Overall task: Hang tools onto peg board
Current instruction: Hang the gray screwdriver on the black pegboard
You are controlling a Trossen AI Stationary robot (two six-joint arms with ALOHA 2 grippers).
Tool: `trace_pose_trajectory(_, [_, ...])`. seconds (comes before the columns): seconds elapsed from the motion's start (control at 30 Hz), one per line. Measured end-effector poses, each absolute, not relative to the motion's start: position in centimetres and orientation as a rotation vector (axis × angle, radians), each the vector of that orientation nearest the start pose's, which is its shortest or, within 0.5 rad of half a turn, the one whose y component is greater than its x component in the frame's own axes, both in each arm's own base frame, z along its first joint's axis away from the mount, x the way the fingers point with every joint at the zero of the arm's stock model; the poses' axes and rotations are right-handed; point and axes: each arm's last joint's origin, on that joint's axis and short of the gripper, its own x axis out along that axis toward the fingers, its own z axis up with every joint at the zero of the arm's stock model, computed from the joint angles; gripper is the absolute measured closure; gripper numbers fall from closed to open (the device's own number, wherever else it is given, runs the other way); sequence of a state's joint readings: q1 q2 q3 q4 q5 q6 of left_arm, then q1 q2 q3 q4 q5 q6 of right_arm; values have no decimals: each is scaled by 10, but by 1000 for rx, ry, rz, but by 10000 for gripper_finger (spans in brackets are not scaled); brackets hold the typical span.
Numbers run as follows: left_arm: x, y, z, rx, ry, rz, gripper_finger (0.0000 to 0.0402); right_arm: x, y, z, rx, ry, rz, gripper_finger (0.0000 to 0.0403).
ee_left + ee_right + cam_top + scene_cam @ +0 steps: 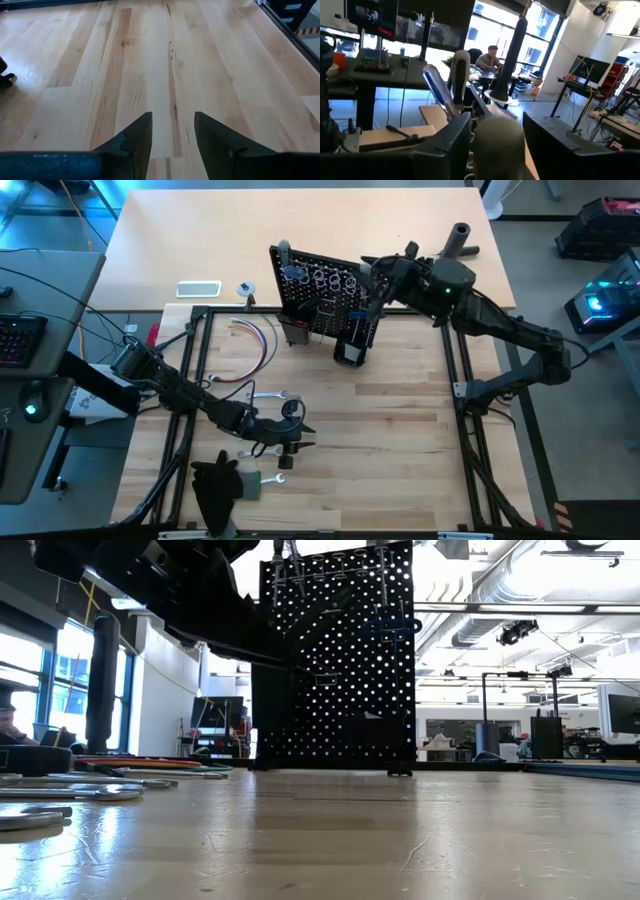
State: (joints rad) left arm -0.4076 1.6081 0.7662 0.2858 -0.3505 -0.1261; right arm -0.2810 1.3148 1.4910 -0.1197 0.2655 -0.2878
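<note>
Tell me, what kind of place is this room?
Probably a robotics lab or workshop in an open office: two robot arms work at a wooden table with a peg board, and desks with monitors and a seated person fill the background.

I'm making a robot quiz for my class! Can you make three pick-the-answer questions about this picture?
1. Where is the right gripper?
A. At the peg board
B. On the floor
C. Beside the left gripper

2. What colour is the peg board?
A. Red
B. Black
C. White

3. How is the left gripper?
A. Shut on a wrench
B. Shut on wires
C. Open and empty

Answers:
1. A, because the high view shows it right at the board.
2. B, because the board is black in both the high and low views.
3. C, because its wrist view shows a clear gap with nothing in it.
</note>
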Motion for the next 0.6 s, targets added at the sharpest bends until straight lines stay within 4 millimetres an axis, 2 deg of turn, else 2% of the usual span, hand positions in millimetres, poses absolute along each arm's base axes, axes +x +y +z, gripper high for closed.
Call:
trace_pose_trajectory(0.3, [296,-117,174,81,522,-22,261,262,-83,466,-261,42,-547,224])
trace_pose_trajectory(0.6, [296,-117,174,81,522,-22,261,244,-74,479,-275,-8,-541,223])
